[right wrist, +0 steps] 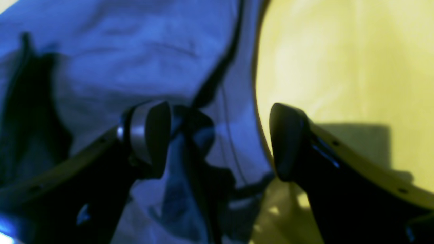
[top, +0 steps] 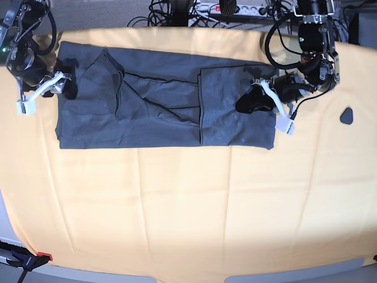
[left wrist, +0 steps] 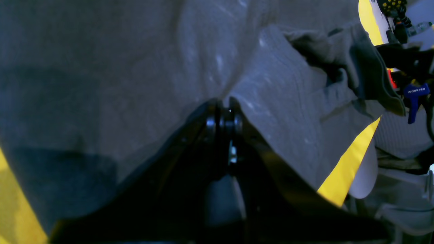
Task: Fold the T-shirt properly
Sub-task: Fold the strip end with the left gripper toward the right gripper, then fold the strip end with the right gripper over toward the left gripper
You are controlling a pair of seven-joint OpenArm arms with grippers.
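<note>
Slate-grey cotton T-shirt [top: 159, 106] spread flat across yellow cloth-covered table [top: 188, 206]; left gripper [left wrist: 223, 105] shut on its right part, right gripper [right wrist: 220, 139] gaping over left edge.

T-shirt [top: 159, 112]: matt dark grey knit cloth, fine ribbed weave, soft creases. Bench [top: 188, 206] cover: matt yellow cloth, smooth w/ faint fold lines. Left claw [left wrist: 223, 105] & right claw [right wrist: 220, 139]: black plastic fingers, semi-gloss, w/ shiny metal rings near tips.
</note>
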